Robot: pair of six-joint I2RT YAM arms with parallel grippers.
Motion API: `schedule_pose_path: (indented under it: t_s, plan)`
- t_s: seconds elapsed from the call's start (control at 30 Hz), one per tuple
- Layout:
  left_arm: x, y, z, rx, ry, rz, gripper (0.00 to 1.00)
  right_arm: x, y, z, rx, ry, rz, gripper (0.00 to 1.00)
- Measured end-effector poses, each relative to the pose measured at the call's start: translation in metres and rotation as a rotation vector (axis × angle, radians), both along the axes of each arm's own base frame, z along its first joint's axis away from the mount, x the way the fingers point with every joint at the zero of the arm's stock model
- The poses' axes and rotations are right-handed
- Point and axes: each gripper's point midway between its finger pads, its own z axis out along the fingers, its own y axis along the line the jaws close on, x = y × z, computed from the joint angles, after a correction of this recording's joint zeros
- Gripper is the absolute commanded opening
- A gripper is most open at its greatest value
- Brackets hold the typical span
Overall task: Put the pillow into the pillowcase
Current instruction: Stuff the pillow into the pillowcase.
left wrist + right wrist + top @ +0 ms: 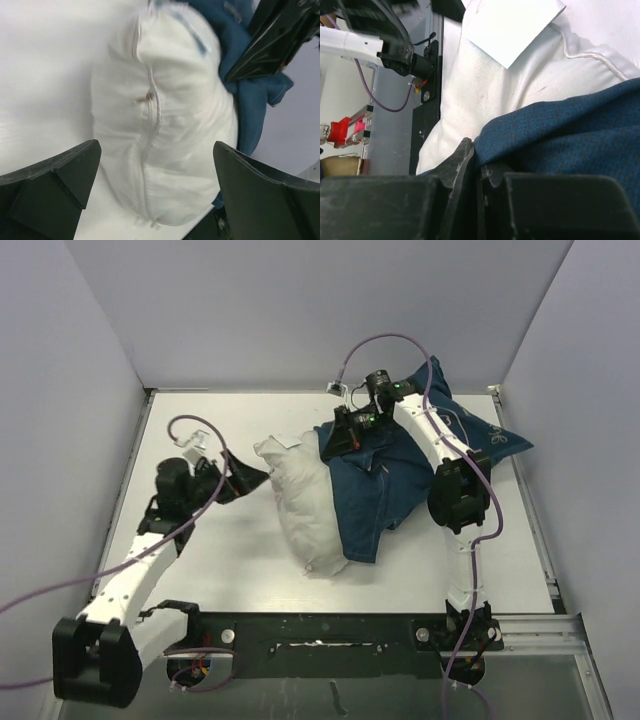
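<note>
The white pillow (305,505) lies in the middle of the table, its seam facing the left wrist view (165,125). The navy pillowcase (385,490) covers the pillow's right half and trails to the far right corner. My right gripper (338,432) is at the pillowcase's far left edge, shut on a fold of the blue fabric (570,135) with the pillow (485,90) just beyond the right gripper (480,150). My left gripper (252,473) stands open just left of the pillow, apart from it; in its own view the left gripper (156,150) has the pillow in sight between its fingers.
White walls close in the table (210,540) on the left, back and right. A black rail (320,630) with the arm bases runs along the near edge. A white label (510,30) sticks out of the pillow's far end. The right arm (455,490) lies over the pillowcase.
</note>
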Motion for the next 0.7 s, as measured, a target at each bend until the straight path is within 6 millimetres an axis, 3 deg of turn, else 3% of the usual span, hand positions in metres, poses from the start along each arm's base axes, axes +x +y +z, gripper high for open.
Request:
schedule_pose_path:
  t_s: [0.13, 0.23, 0.33, 0.43, 0.57, 0.6, 0.63, 0.7]
  plan:
    - [-0.007, 0.055, 0.051, 0.039, -0.201, 0.089, 0.98, 0.000, -0.005, -0.005, -0.015, -0.022, 0.005, 0.00]
    - [-0.008, 0.065, 0.062, 0.030, -0.241, 0.099, 0.98, -0.001, -0.008, -0.005, -0.011, -0.033, 0.013, 0.00]
    - [0.005, 0.056, 0.064, 0.013, -0.217, 0.040, 0.98, -0.003, -0.012, -0.005, 0.000, -0.044, 0.024, 0.00]
    - [0.040, 0.037, 0.060, -0.002, -0.188, -0.041, 0.98, -0.006, -0.015, -0.005, 0.008, -0.059, 0.039, 0.00]
    - [0.075, -0.012, 0.026, -0.044, -0.118, -0.189, 0.94, -0.012, -0.018, -0.007, 0.007, -0.080, 0.061, 0.00]
    - [0.077, -0.027, 0.017, -0.055, -0.102, -0.232, 0.86, -0.013, -0.019, -0.007, 0.005, -0.087, 0.067, 0.00]
    - [0.078, -0.044, 0.007, -0.068, -0.081, -0.275, 0.69, -0.014, -0.019, -0.008, 0.001, -0.093, 0.073, 0.00]
    - [0.074, -0.076, -0.008, -0.094, -0.045, -0.360, 0.20, -0.018, -0.021, -0.008, -0.013, -0.117, 0.088, 0.00]
